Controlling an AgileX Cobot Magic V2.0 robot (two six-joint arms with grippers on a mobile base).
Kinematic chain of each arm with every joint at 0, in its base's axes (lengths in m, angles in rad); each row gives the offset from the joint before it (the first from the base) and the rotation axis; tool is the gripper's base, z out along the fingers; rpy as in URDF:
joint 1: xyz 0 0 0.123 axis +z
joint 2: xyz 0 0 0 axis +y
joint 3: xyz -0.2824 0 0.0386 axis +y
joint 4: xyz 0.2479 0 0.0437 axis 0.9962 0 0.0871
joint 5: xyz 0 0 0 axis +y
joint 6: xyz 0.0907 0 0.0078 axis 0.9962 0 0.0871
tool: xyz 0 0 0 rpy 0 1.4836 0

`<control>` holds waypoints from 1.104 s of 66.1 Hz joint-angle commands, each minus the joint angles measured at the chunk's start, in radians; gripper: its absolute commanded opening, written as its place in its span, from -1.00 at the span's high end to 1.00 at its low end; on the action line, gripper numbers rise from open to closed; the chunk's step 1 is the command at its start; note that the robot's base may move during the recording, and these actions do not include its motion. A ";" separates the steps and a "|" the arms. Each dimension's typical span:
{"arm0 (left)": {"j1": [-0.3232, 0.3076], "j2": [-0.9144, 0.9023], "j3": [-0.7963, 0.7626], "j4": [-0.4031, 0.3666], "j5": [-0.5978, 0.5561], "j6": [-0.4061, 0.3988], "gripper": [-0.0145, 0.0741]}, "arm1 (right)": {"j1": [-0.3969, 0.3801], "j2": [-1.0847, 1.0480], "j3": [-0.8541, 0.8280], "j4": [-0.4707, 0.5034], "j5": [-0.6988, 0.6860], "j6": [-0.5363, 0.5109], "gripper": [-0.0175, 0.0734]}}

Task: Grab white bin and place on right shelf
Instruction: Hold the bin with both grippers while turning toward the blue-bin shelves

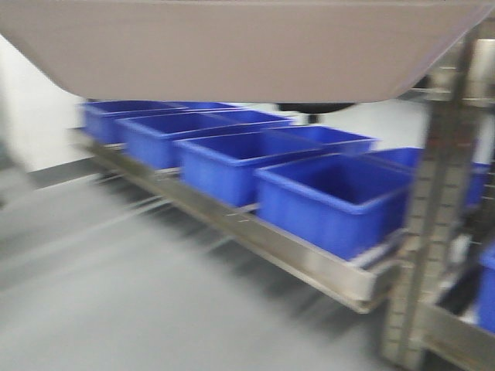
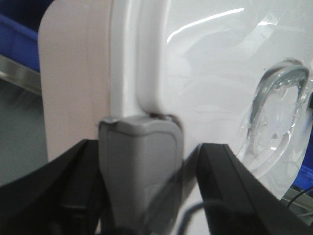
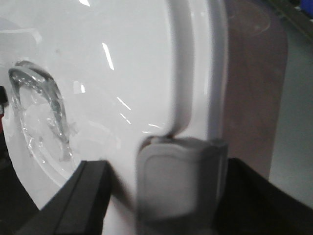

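Left claw (image 2: 151,196): black fingers straddle the grey latch (image 2: 139,161) at the lid's edge, apparently clamped on it.
Right claw (image 3: 171,196): matching hold on the opposite latch (image 3: 178,181), so the load is shared between both arms.
White bin (image 1: 232,46): carried aloft, its underside high above the rack's front rail.
Right shelf (image 1: 309,263): the tier in view is filled with blue bins (image 1: 332,197); the white bin is not yet set down.

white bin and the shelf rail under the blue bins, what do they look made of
White bin: likely plastic; translucent pinkish wall, glossy white lid with sharp light streaks. Shelf rail: probably stainless steel; pale grey with a dull metallic sheen, though blurred.
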 commanded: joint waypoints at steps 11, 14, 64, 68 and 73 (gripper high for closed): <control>-0.029 -0.011 -0.035 -0.164 0.063 0.008 0.11 | 0.026 -0.024 -0.037 0.243 0.186 -0.008 -0.45; -0.029 -0.011 -0.035 -0.164 0.063 0.008 0.11 | 0.026 -0.024 -0.037 0.243 0.186 -0.008 -0.45; -0.029 -0.011 -0.035 -0.164 0.063 0.008 0.11 | 0.026 -0.024 -0.037 0.243 0.186 -0.008 -0.45; -0.029 -0.011 -0.035 -0.164 0.063 0.008 0.11 | 0.026 -0.024 -0.037 0.243 0.186 -0.008 -0.45; -0.029 -0.011 -0.035 -0.164 0.063 0.008 0.11 | 0.026 -0.024 -0.037 0.243 0.186 -0.008 -0.45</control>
